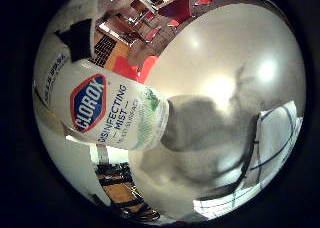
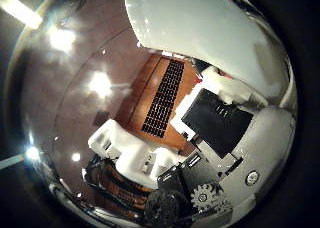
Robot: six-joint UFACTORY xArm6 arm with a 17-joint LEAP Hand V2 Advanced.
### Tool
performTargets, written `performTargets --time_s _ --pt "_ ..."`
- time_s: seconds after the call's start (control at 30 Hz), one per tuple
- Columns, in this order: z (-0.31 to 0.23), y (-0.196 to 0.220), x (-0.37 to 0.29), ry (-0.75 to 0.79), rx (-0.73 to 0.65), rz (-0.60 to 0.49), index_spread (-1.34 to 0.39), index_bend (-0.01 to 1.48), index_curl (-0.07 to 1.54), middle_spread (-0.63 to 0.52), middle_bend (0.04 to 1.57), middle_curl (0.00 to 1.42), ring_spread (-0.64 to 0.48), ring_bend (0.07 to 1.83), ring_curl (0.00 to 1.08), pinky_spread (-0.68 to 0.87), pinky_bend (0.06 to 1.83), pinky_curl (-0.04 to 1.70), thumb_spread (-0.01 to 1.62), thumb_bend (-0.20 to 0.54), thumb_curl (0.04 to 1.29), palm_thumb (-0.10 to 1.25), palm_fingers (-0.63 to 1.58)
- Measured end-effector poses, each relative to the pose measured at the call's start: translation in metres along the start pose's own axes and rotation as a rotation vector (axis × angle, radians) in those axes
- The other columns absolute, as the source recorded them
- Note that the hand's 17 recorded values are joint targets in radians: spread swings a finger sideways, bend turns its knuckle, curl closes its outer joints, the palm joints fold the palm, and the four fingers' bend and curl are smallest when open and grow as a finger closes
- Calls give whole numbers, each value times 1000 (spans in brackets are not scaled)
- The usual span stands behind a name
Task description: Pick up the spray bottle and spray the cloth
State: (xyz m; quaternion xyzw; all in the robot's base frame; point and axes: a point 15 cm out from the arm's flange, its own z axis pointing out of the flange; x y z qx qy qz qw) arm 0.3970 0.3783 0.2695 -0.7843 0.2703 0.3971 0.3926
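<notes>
Tabletop: pale, filling the upper right of the little-finger view. Spray bottle: white, at left of frame, close against the palm, lifted clear of the surface. Cloth: white with dark lines, at right edge. Robot hand: fingers curled round the bottle. Step: bottle carried; next, aim nozzle at cloth and squeeze.
</notes>
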Motion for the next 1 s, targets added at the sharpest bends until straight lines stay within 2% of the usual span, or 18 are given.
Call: performTargets --time_s 0.1,0.2,0.3,0.4,0.57,0.67,0.83,1.0 --pt "0 6 0 5 -11 -8 -300 281 635 -81 994 575 -235 1232 573 -409 1059 917 599 -31 790 874 857" --pt "0 12 1 7 -14 0 -360 173 604 -92 830 550 -252 1250 578 -454 1062 871 681 -31 753 871 675" --pt "-2 14 3 14 -18 2 -405 209 577 -101 734 540 -266 1229 573 -410 911 841 873 -24 692 833 401" --pt "-11 19 9 36 -31 9 -423 255 550 -85 638 508 -243 1098 532 -229 756 812 995 -31 621 774 192" --pt "-24 19 27 115 -21 9 -387 205 473 -48 531 458 -152 921 463 152 636 739 1058 -25 528 730 109" --pt "-40 28 37 154 8 30 -373 191 446 -36 497 440 -105 841 430 293 573 678 1069 -24 499 719 122" --pt "-72 32 33 193 47 21 -355 178 408 -31 448 419 -81 789 407 393 520 603 1074 -22 470 718 166" --pt "-104 57 26 229 83 46 -338 182 384 -31 432 414 -77 749 390 417 471 544 1074 -22 455 721 216"
